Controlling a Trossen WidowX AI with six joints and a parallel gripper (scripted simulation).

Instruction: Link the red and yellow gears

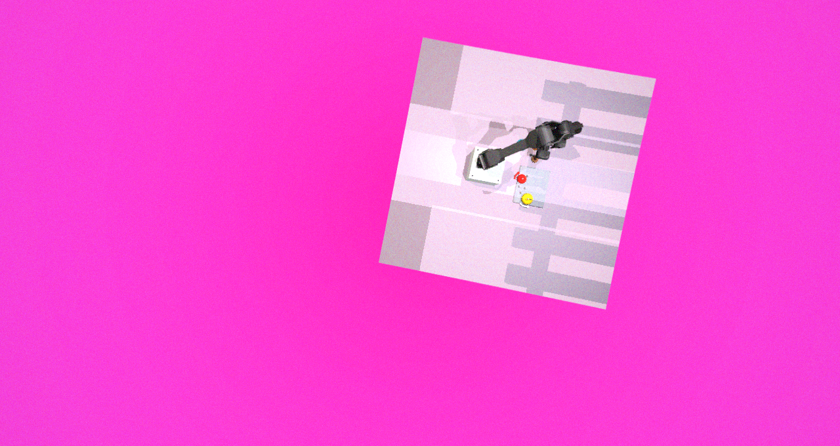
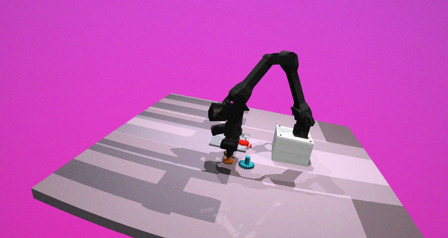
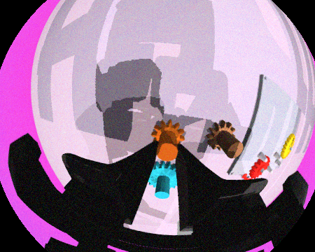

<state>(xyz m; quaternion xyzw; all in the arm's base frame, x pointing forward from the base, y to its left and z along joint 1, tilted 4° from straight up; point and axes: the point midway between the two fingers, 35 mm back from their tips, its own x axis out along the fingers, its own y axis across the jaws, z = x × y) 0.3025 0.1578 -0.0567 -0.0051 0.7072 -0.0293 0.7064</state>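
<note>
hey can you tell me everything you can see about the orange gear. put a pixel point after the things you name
The orange gear (image 2: pixel 228 161) (image 3: pixel 169 131) is a small toothed wheel with a thick, plain round post rising from its middle, both one matt, plastic-looking orange. It stands upright on the table, teeth at the bottom, above the teal gear (image 2: pixel 246 164) (image 3: pixel 162 175) and left of the brown one (image 3: pixel 222 134) in the wrist view. The tool (image 2: pixel 229 156) (image 3: pixel 167 145) is closed on its post.

Tbl (image 1: pixel 470 232) (image 2: pixel 188 202) (image 3: pixel 248 38): flat, pale pink w/ grey patches. Directly on it in ext. view: grey board (image 1: pixel 540 185) (image 2: pixel 216 141) (image 3: pixel 274 101) at far ctr, orange gear (image 2: pixel 228 161) (image 3: pixel 168 134) & teal gear (image 2: pixel 246 163) (image 3: pixel 162 176) nearer, white base box (image 1: pixel 485 176) (image 2: pixel 289 153) to right. Brown gear (image 1: pixel 534 159) (image 3: pixel 224 134) btwn orange gear & board.
</note>
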